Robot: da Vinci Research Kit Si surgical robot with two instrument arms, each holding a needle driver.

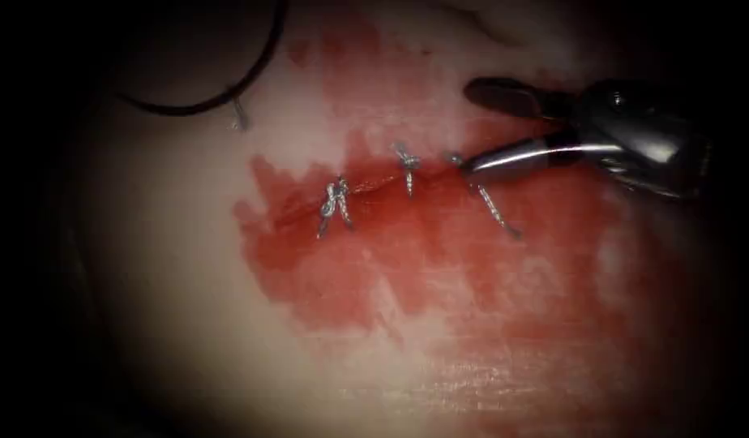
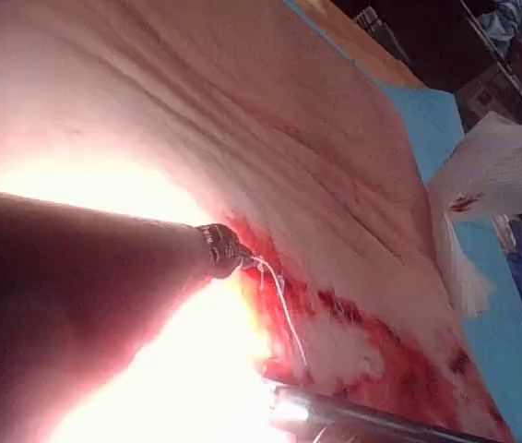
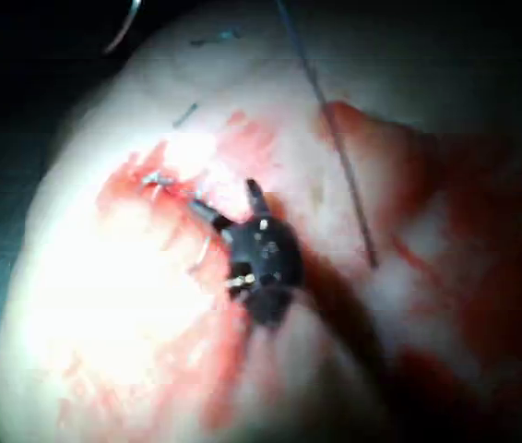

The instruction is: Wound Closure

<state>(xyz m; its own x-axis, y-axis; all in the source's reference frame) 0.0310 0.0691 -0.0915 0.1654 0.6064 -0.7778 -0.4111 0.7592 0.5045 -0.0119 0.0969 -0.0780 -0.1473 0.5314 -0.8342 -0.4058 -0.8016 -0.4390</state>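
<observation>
The tissue has a slanting cut stained with red fluid. Three knotted stitches cross it: left, middle, right. My right tool comes in from the right with its jaws open and holds nothing; its lower jaw tip rests by the right stitch's knot. It also shows as the right tool. The dark curved needle hangs in the air above the tissue's upper left, outside it, with a thread end beside it. A white thread runs from my left tool's tip.
White gauze with a red spot lies on the blue drape beside the tissue. A long dark strand crosses the tissue past the right tool. The other arm's metal shaft lies close to the left tool's thread.
</observation>
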